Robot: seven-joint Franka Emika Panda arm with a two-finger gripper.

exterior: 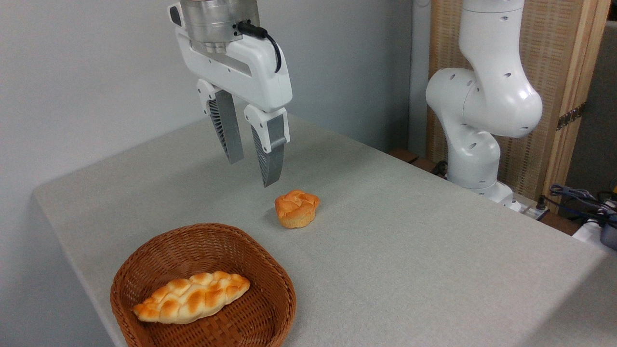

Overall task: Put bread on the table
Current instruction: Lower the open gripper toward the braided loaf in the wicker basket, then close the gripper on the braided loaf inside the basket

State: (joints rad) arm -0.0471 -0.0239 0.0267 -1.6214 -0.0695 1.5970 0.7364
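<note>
Grey bench (pixel 409 250) carries one bun (pixel 296 208), one basket (pixel 144 270) (holding one braided bread (pixel 192 296)); one pincer (pixel 253 171) hangs spread, empty.

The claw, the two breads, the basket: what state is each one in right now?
Claw: open, empty, hanging in the air above the table.
Braided loaf: lying flat inside the basket, untouched.
Small round bun: sitting upright on the table, outside the basket.
Wicker basket: upright near the table's front edge, holding only the loaf.
Table: bare apart from the bun and basket.

wicker basket (pixel 270 308): front left | round bun (pixel 296 208): mid-table, upright, apart from basket
</note>
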